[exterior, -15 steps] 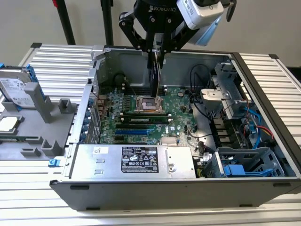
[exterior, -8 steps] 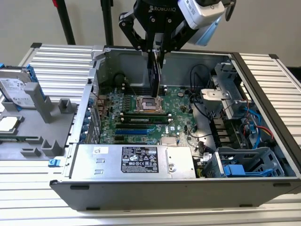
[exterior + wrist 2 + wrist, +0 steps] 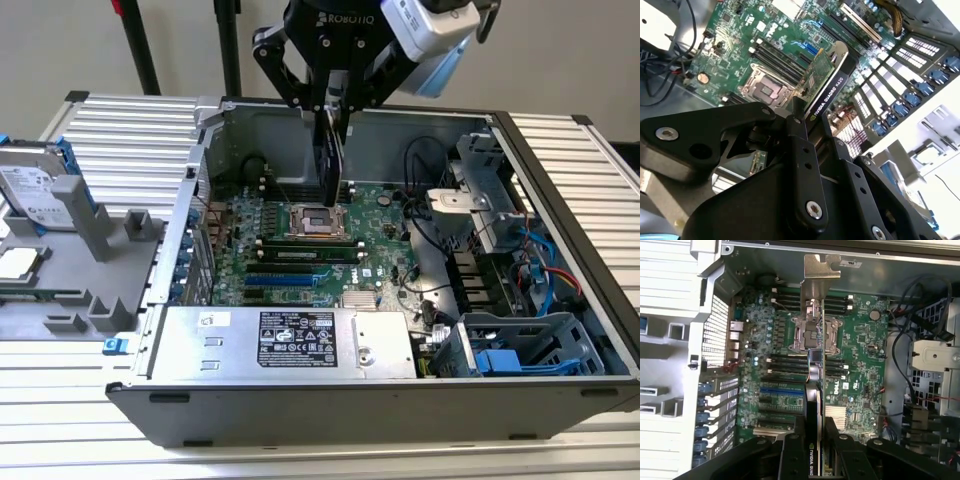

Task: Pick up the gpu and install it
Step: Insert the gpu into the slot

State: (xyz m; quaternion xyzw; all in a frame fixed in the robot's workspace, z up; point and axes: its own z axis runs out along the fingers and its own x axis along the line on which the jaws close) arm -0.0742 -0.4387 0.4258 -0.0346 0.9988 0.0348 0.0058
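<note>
Over the open case [image 3: 350,410]: gripper [image 3: 330,128] clamped on the gpu [image 3: 333,170].
Gpu axis: runs lengthwise level under the gripper over the motherboard [image 3: 385,215], bracket [image 3: 821,267] at one far end.

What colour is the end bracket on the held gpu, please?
Silver; the end bracket shows best in the first wrist view.

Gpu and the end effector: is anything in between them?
Nothing. The end effector clamps the gpu directly, a finger on each face, clearest in the first wrist view. The card hangs edge-on over the motherboard.
</note>
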